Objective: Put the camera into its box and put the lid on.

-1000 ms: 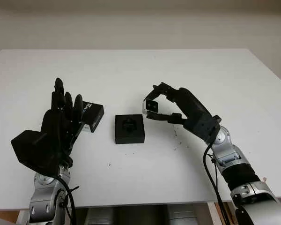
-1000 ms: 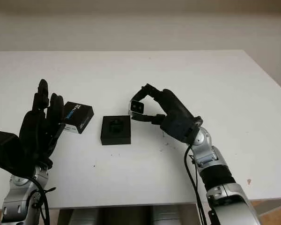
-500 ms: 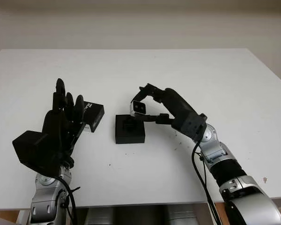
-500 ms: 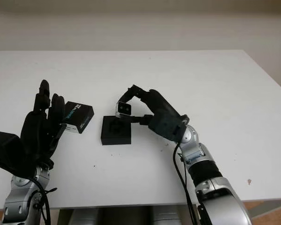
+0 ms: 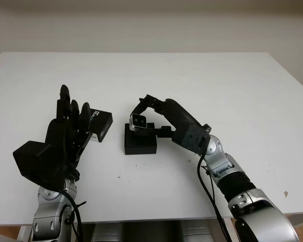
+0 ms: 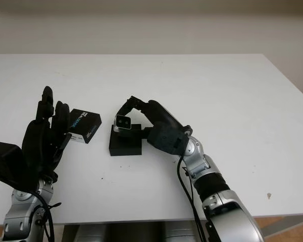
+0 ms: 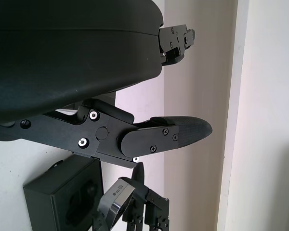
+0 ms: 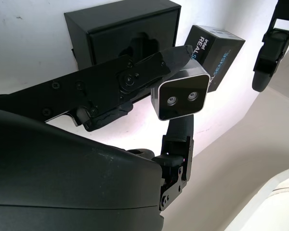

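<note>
The right hand (image 5: 159,118) pinches the camera (image 5: 139,121) in its fingers just above the box (image 5: 139,140). Released off the cut-out, it may jam tilted. The left hand (image 5: 65,131), open, hovers by the lid (image 5: 99,124).

The left hand (image 5: 65,132) covers the near corner of the lid (image 5: 99,124), and its print is too small to read from the head views. The camera (image 5: 139,121) and the right hand (image 5: 150,117) hide the far part of the box (image 5: 140,143), so whether they touch is unclear.
</note>
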Action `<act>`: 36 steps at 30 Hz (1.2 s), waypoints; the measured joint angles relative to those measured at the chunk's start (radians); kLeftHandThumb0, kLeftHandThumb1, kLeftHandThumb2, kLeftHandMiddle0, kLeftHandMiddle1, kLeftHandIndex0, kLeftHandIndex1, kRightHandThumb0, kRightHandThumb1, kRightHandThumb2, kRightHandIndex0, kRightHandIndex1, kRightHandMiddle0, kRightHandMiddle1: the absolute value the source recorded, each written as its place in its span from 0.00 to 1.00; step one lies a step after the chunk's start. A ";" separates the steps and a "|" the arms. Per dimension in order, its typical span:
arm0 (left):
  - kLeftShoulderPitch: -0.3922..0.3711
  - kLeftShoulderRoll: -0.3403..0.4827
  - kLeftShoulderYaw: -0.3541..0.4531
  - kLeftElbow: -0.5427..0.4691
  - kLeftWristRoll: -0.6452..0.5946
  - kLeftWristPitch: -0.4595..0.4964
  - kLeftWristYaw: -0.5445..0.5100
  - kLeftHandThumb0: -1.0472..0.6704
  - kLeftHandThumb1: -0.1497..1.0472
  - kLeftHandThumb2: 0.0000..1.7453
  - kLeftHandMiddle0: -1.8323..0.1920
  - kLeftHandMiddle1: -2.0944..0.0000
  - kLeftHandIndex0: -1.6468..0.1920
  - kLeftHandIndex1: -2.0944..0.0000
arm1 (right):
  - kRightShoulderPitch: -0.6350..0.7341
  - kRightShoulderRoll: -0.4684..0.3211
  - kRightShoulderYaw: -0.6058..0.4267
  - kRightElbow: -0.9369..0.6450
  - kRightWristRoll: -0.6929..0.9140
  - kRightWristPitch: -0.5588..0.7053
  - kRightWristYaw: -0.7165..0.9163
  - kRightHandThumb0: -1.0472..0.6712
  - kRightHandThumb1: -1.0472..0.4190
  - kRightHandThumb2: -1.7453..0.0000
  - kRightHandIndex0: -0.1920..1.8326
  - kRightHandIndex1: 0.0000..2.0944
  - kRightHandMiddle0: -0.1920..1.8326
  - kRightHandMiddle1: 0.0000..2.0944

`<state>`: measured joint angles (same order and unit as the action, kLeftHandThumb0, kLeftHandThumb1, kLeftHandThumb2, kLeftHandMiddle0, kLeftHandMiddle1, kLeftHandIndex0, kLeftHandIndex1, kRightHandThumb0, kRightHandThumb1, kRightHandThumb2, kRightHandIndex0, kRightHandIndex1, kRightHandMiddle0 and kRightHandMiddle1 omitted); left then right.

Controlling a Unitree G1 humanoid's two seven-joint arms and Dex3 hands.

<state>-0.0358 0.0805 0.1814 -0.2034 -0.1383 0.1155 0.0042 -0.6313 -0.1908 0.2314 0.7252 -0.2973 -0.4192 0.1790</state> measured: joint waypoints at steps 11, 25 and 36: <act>0.000 -0.002 0.000 0.000 0.000 0.000 0.005 0.28 1.00 0.29 0.97 0.97 0.97 0.97 | 0.036 -0.001 0.014 -0.001 -0.006 0.008 0.007 0.34 0.03 0.97 0.23 0.03 0.28 0.73; 0.000 -0.002 0.000 0.000 0.000 0.000 0.005 0.28 1.00 0.29 0.97 0.97 0.97 0.97 | 0.042 -0.007 0.030 -0.001 -0.067 0.010 -0.061 0.33 0.02 0.97 0.24 0.03 0.27 0.75; 0.001 -0.008 -0.005 0.000 0.001 0.000 0.008 0.27 1.00 0.29 0.97 0.97 0.98 0.97 | 0.063 -0.015 0.053 -0.030 -0.131 -0.004 -0.127 0.35 0.02 0.97 0.24 0.03 0.25 0.74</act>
<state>-0.0346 0.0729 0.1765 -0.2034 -0.1371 0.1155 0.0121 -0.5679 -0.2054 0.2844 0.6953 -0.4279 -0.4230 0.0520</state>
